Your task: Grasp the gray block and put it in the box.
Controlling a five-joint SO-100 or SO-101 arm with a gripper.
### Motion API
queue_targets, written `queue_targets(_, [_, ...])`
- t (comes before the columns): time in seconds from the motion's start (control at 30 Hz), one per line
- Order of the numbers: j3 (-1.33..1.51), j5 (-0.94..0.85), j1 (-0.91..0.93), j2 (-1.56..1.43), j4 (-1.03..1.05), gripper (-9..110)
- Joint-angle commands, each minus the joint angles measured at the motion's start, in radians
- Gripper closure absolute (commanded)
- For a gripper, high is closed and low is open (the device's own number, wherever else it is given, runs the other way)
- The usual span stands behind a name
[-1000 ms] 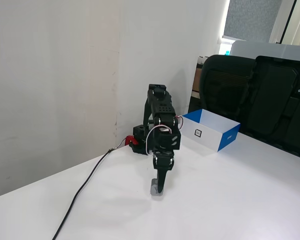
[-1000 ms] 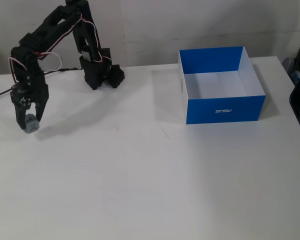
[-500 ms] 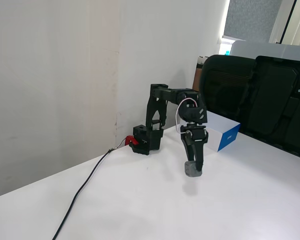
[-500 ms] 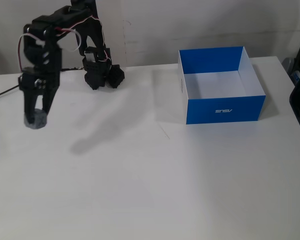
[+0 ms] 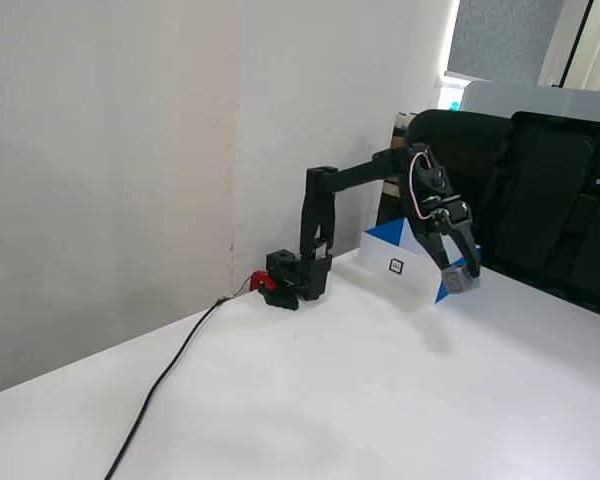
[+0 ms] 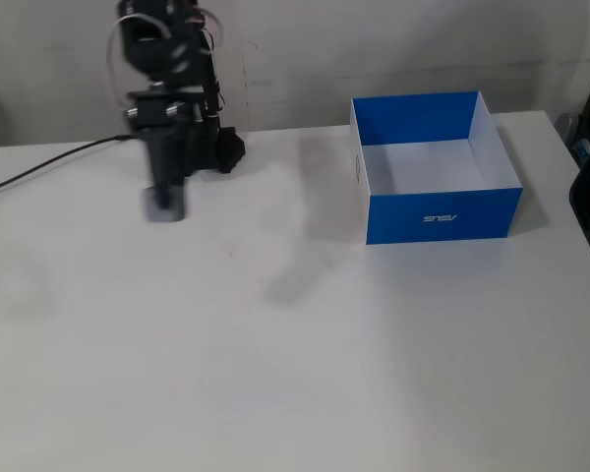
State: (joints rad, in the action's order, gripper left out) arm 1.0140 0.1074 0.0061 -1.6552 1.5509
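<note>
The pincer [image 5: 460,275] is holding the gray block [image 5: 462,280] between its fingers, lifted above the table [image 5: 310,400], so I judge the carrying step is going on. In a fixed view the block [image 6: 163,202] is hanging well apart from the box [image 6: 442,213], so the next move is asking for a swing over the open top before letting go. I am counting one block, one box and one arm.
</note>
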Motion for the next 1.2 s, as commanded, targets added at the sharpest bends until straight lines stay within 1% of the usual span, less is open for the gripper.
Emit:
queue_targets(0.0, [-0.107,0.012,0.146,-0.109,0.005,101])
queue_targets(0.47, [-0.290,0.037,0.623,-0.084,0.044,101])
queue_targets(0.7, [-0.298,0.074,0.854,-0.015,0.101,101])
queue_targets(1.03, [-0.298,0.120,1.062,0.100,0.109,101])
queue_targets(1.17, [-0.298,0.172,1.118,0.156,0.127,101])
